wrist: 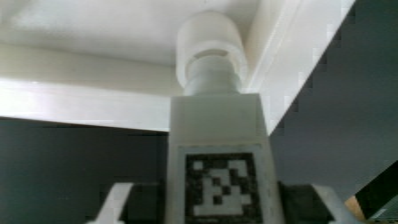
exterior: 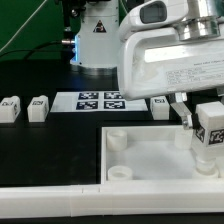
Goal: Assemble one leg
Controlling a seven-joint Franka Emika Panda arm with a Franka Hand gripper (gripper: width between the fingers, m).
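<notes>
Holds the leg [exterior: 210,130] clamped upright in the gripper [exterior: 205,115], peg end down at the tray's [exterior: 130,165] corner socket on the exterior view's right, seemingly to seat it; leaves spare legs [exterior: 38,107] by the marker board [exterior: 100,100]

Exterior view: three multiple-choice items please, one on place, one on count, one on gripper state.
1. The held leg is: A over the tray; B far from the tray; C under the tray.
2. Loose legs on the table: A one; B three; C five.
3. The gripper is: A open; B shut on the held leg; C out of view.
Key: 1A, it stands upright over the tray. 2B, two lie on one side of the marker board, one on the other. 3B, fingers clamp its sides in the wrist view.
</notes>
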